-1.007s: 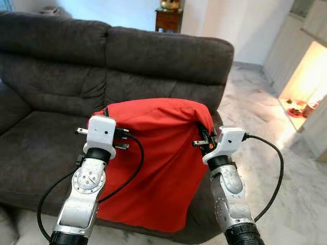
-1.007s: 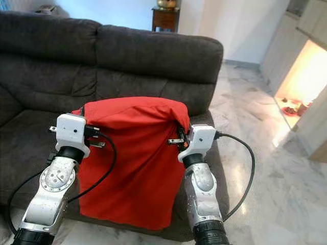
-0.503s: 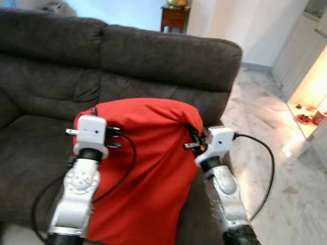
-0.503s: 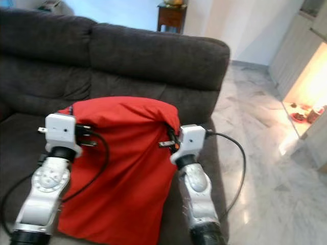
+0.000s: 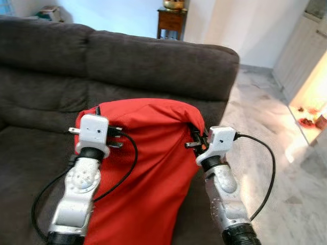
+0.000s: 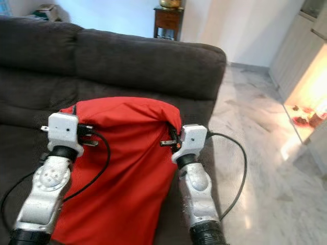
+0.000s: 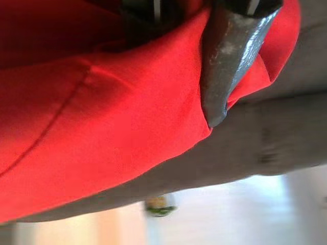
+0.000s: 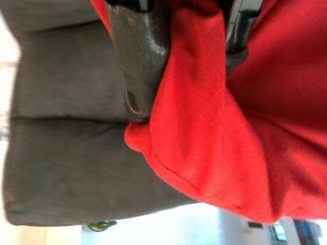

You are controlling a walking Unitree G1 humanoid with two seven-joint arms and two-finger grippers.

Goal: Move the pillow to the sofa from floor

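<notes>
The lower edge of the red pillow point(image 5: 148, 168) runs out of view below, and both arms cover its sides, so whether it touches the seat of the dark grey sofa point(image 5: 153, 61) can't be told. The left gripper point(image 5: 97, 113) and right gripper point(image 5: 195, 137) each pinch an upper corner, fingers point(image 7: 225, 61) clamped on the fabric (plain in the wrist views). The pillow hangs before the backrest. Pale marble floor point(image 5: 265, 127) lies to the right, and a small wooden table point(image 5: 171, 21) stands behind the sofa.
</notes>
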